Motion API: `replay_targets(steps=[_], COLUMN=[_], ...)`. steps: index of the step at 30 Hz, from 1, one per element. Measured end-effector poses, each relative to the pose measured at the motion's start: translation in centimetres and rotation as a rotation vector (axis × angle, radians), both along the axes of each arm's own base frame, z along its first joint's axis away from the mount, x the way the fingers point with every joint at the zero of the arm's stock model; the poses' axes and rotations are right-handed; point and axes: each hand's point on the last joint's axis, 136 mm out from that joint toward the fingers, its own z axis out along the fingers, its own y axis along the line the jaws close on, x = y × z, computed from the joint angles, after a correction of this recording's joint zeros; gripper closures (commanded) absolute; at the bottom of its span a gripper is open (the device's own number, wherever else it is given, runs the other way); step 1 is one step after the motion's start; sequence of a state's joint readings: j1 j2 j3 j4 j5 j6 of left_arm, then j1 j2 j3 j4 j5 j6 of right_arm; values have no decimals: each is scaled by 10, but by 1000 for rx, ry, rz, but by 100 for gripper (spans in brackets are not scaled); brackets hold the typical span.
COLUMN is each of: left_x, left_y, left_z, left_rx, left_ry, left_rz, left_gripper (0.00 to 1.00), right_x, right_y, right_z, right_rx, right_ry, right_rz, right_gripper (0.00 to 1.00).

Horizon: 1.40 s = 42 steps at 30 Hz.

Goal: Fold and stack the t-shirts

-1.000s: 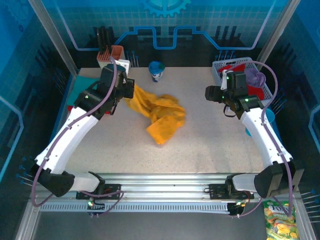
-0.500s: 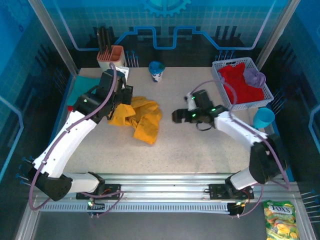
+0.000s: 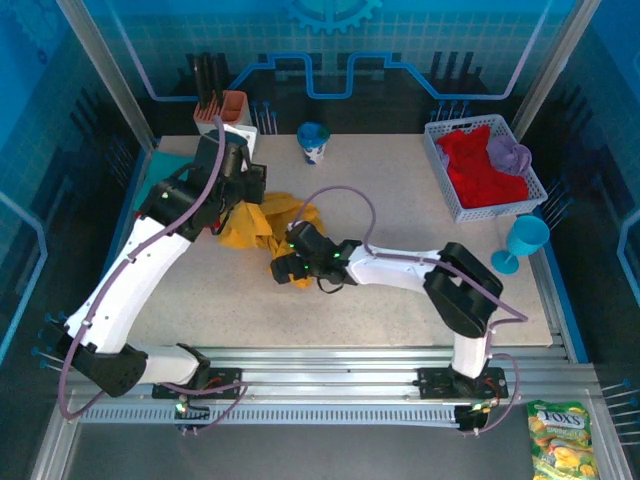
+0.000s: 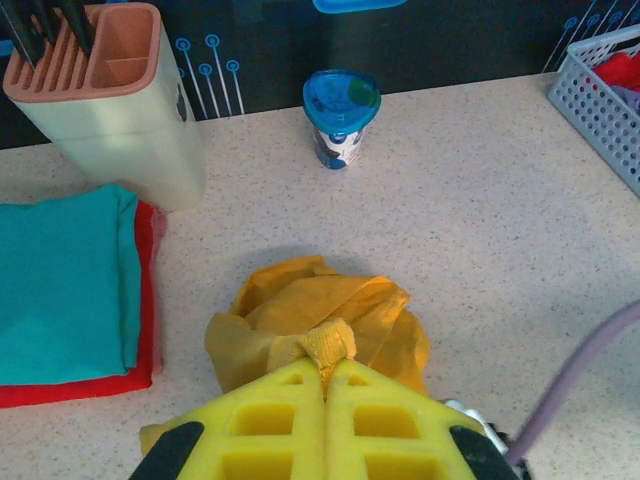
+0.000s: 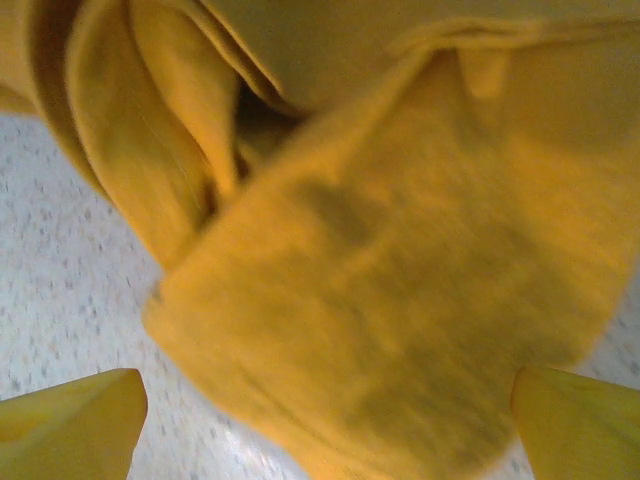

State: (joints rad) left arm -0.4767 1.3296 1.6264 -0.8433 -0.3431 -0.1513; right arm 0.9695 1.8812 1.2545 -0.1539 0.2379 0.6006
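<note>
Left hand (image 4: 327, 365) is clamped tight on a bunched edge of the mustard-yellow t-shirt (image 4: 320, 310). The pinch sits above the rest of the heap.

The shirt lies crumpled on the worktop (image 4: 500, 250), on the near side of the blue-lidded cup (image 4: 341, 118) and a bit to its left.

Right hand (image 5: 325, 425) is spread wide, low over the worktop at the shirt edge farthest from the cup. Its fingertips (image 5: 70, 420) flank a thick fold of yellow fabric. Can't tell if they touch it.

The knife block (image 4: 110, 90) stands left of the cup. Near-left of the cup, a folded teal t-shirt (image 4: 60, 280) is stacked on a folded red t-shirt (image 4: 70, 385).

Right of the cup, the white mesh basket (image 3: 450, 190) holds a loose red t-shirt (image 3: 480, 165) and a lavender t-shirt (image 3: 510, 152).
</note>
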Motion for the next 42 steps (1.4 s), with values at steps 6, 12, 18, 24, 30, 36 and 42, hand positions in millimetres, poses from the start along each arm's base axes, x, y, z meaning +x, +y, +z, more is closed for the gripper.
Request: replay_targets(steps=[6,12,18,24,30,36,42], left_x=[0,6,7,4,-2,-7,12], left_y=[-1,-3,6,9,2,2,5], left_z=[-2,12,54,93,114,146,174], left_rx=[-8,-11,-45,-77,-124,-153,-117], left_ry=[13,-5,-86,-165,-191,-263,-343], left_rz=[3,0,-10,-37,-80,-104,-104], left_gripper=[100,100,100,100,100,100,100], right_x=[10,6,37,71,86,114,120], right_y=[20,-30,-116,-202,-236,-270,-299], right_z=[-23,-25,48,129,176,188,182], right_rx=[-40,-92,41,159,177,173,127], right_ry=[-33,-46,-59,-116,-135,-109,-97], right_rz=[-108,-173,-254,-316,-283,-350,-438], right_gripper=[61,100,100,99,95,100,97])
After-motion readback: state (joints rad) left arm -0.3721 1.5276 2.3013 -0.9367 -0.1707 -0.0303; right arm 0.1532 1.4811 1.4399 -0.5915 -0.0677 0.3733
